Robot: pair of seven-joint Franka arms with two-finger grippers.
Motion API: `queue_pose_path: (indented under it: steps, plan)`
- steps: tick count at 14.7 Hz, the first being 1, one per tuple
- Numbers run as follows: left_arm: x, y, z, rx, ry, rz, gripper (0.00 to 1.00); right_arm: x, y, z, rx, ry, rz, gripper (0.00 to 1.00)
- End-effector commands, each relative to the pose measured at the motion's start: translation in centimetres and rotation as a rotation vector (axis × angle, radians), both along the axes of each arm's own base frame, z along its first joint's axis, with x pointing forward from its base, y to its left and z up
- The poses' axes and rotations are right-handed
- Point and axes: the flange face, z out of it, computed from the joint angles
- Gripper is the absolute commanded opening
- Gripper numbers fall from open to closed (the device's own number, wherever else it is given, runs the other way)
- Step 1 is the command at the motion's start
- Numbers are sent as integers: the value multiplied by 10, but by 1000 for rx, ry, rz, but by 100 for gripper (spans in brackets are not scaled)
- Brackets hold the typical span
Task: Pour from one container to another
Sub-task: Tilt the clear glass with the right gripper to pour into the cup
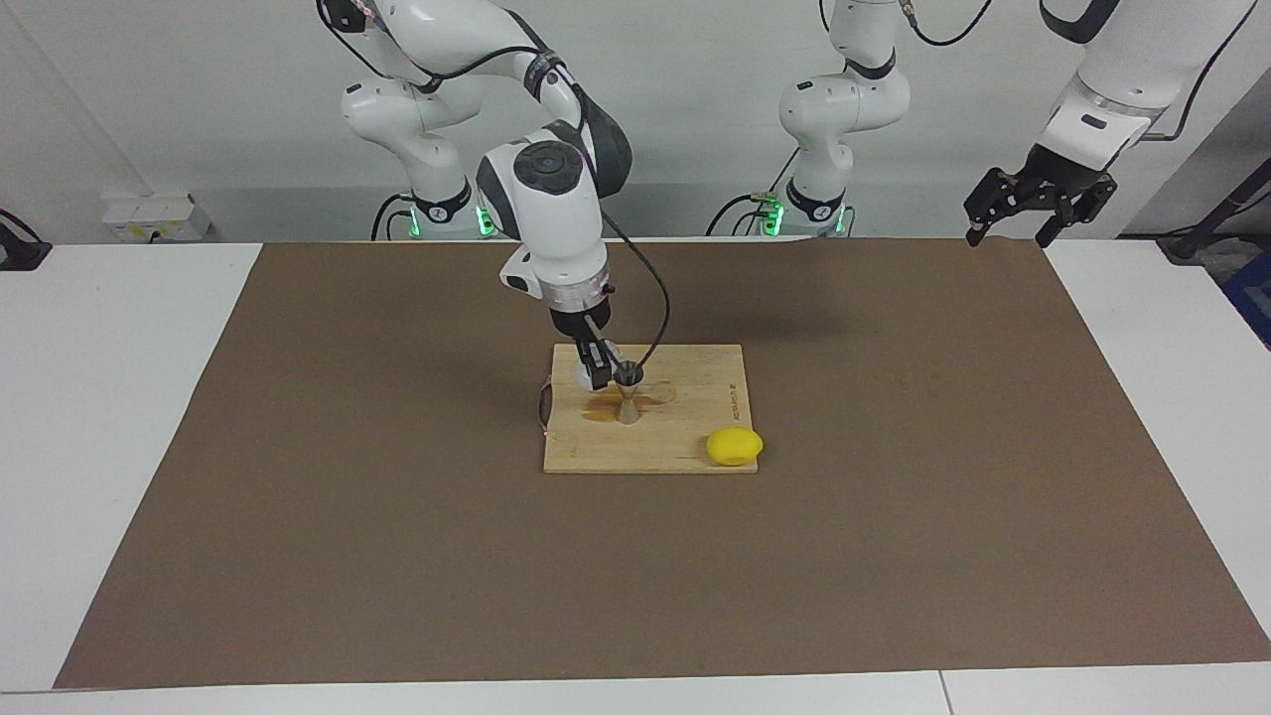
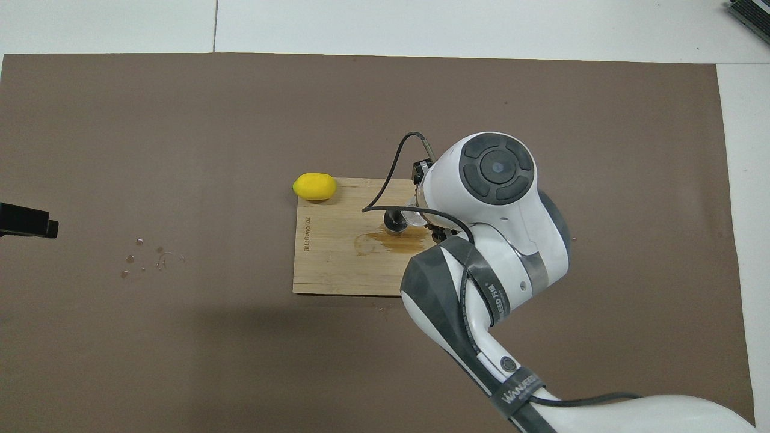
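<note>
While the jigger (image 1: pixel 628 395) stands upright on the wooden board (image 1: pixel 685 447), beside a brown stain (image 2: pixel 404 242), the glass cup (image 1: pixel 586 371) is held tilted at its rim by the right gripper (image 1: pixel 599 374), whose fingers are clamped on the cup; a lemon (image 1: pixel 735 446) is seen at the board's corner. The left gripper (image 1: pixel 1033 207) is kept wide open, with nothing in it, raised over the tabletop (image 1: pixel 119 397) at the left arm's end.
</note>
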Motion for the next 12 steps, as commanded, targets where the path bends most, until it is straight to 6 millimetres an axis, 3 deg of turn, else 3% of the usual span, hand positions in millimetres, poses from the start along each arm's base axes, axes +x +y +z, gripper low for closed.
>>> queue_pose_path:
  steps: [1,6,12]
  plan:
    - [-6,-2,6,38,4,13,100,5,5,4,-60,-36,17,0]
    - [3,7,8,29,-74,39,100,-9,29,2,-135,-89,108,0]
    - [30,-11,3,20,-74,2,100,-15,35,0,-202,-120,164,0]
